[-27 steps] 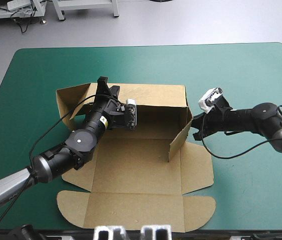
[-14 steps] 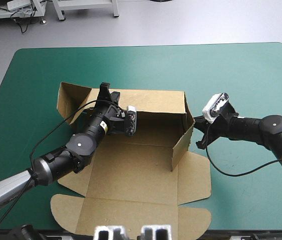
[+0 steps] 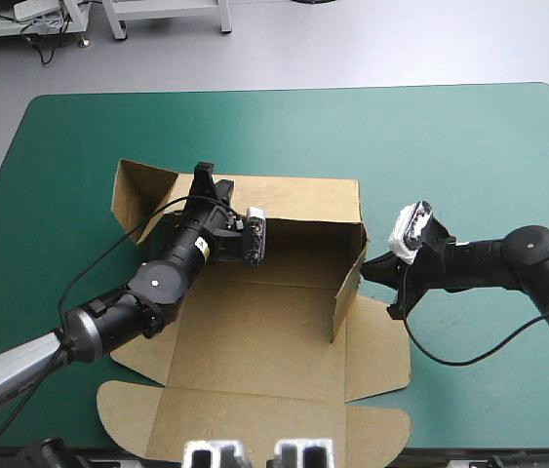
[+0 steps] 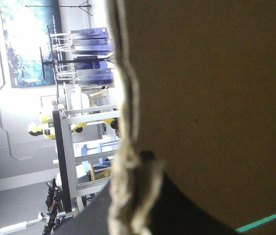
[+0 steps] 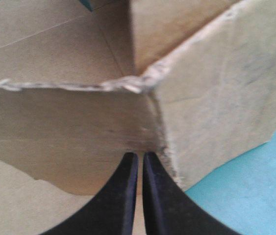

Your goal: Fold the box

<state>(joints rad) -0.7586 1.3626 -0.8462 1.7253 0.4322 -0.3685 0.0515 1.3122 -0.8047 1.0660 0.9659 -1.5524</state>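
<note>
Now, left gripper [image 3: 204, 177]: clamped on the top edge of the far wall [image 3: 303, 200] at its left end, with board between the fingers (the wrist view shows the raw edge rising from them). It is unchanged from just before.
Left flap [image 3: 142, 190]: stands loose and angles outward, left of that gripper. It is not tucked.
Box [image 3: 254, 331]: sits mid-table, a little left of centre. The floor is flat and the lid [image 3: 254, 429] lies flat at the near edge. It swung slightly earlier but has hardly shifted since just before.
Right wall [image 3: 350, 291]: raised and leaning a little, meeting the far wall at the far right corner.
Right gripper [image 3: 378, 270]: fingers closed to a point with nothing seen between them. It has moved toward the near edge, and its tips are now against the wall's outer face, low down. This is probably a push to square that wall while the left gripper holds the far wall steady. The left side and the tucking are still to do.
</note>
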